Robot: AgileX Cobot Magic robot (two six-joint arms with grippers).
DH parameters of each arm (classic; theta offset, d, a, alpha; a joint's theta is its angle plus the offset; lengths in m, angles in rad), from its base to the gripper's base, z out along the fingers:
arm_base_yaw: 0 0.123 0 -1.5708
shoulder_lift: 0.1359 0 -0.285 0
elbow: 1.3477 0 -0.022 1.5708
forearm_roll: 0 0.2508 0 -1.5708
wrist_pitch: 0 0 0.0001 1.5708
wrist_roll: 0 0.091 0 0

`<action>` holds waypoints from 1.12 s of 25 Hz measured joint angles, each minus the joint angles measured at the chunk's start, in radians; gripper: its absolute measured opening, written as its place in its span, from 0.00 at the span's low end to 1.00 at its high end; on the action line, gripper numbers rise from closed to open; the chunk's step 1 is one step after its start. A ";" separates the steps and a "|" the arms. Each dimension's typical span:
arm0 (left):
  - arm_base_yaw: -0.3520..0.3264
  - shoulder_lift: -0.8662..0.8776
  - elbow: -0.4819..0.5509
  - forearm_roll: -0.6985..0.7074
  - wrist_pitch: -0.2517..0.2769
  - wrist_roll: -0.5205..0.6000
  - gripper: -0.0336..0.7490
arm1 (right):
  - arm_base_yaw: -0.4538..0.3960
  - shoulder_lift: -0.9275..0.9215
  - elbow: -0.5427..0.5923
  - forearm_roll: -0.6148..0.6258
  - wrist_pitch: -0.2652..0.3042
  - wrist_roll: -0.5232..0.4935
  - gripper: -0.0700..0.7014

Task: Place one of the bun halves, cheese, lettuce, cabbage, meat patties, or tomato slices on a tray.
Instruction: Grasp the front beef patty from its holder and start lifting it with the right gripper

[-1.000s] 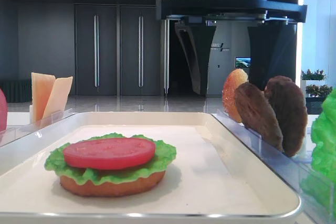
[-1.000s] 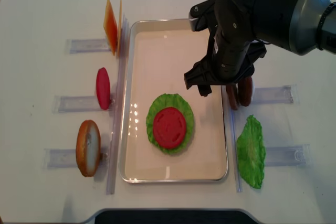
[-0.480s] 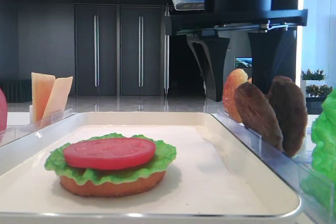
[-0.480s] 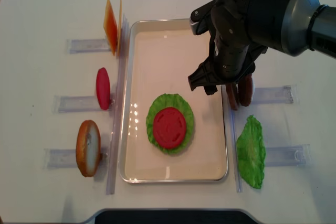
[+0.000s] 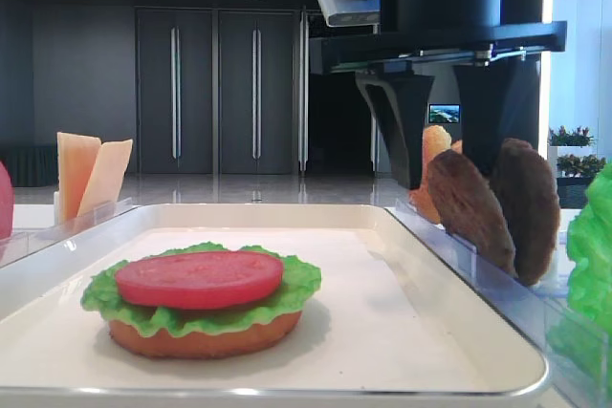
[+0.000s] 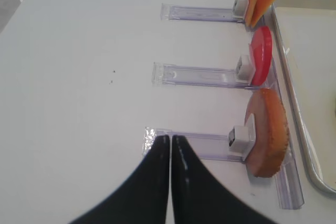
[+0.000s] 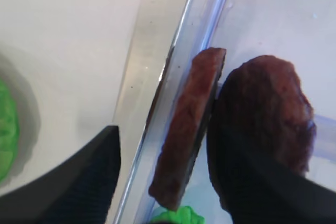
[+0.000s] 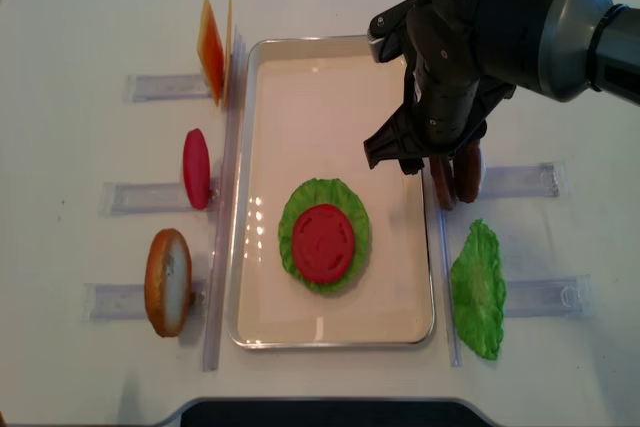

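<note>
Two dark meat patties (image 8: 440,185) stand on edge in a clear rack right of the tray (image 8: 330,97). My right gripper (image 7: 168,182) is open and straddles the nearer patty (image 7: 186,129). Its left finger (image 7: 79,182) is apart from that patty, over the tray rim. On the tray lies a bun half (image 5: 201,339) under lettuce (image 8: 345,197) and a tomato slice (image 8: 322,242). My left gripper (image 6: 169,139) is shut on nothing over the white table, left of a racked bun half (image 6: 268,129). Cabbage is out of view.
Clear racks left of the tray hold cheese (image 8: 212,47), a tomato slice (image 8: 196,167) and a bun half (image 8: 167,280). A lettuce leaf (image 8: 477,287) lies right of the tray, in front of the patties. Another bun half (image 5: 435,145) stands behind the patties.
My right gripper has shifted right from over the tray and come down around the nearer patty, and its jaws have narrowed. The left gripper has not moved.
</note>
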 joint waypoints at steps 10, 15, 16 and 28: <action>0.000 0.000 0.000 0.000 0.000 0.000 0.04 | 0.000 0.018 0.000 -0.016 0.017 0.000 0.57; 0.000 0.000 0.000 0.000 0.000 0.000 0.04 | 0.000 0.018 0.000 -0.035 0.019 0.000 0.36; 0.000 0.000 0.000 0.000 0.000 0.000 0.04 | 0.000 0.018 0.000 -0.037 0.023 0.000 0.32; 0.000 0.000 0.000 0.000 0.000 0.000 0.04 | -0.003 -0.004 0.000 -0.042 0.037 0.001 0.28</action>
